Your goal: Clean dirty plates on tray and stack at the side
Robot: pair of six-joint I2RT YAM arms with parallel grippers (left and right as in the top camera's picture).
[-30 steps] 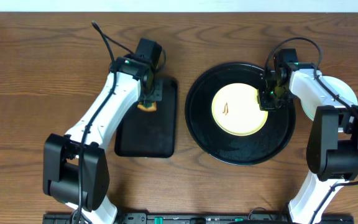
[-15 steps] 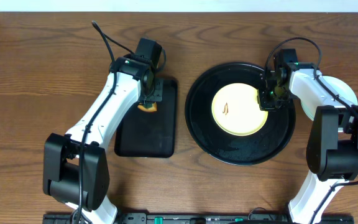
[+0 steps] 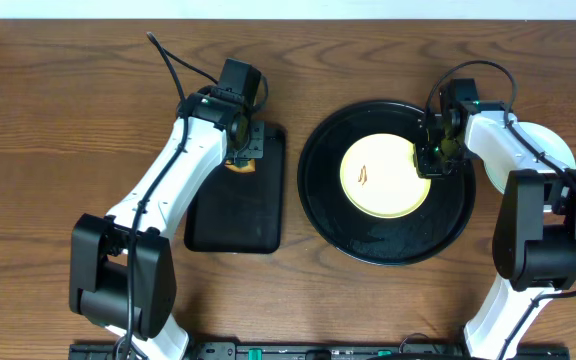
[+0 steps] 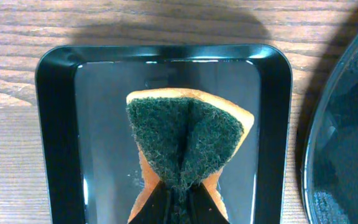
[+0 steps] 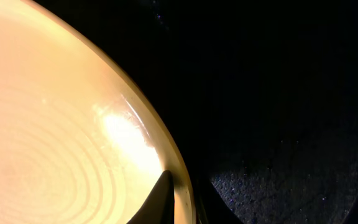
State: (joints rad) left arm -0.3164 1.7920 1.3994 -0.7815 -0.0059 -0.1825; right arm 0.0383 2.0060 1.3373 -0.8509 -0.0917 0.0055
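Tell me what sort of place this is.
Probably a robotics lab bench staged for dishwashing, not a real kitchen: a wood-grain table, a yellow round plate on a glossy black round tray, and a green-and-orange scrub sponge above a small rectangular black tray.

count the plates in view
2: a yellow plate on the round black tray, and a pale plate on the table to its right, partly under the right arm. More could be hidden beneath.
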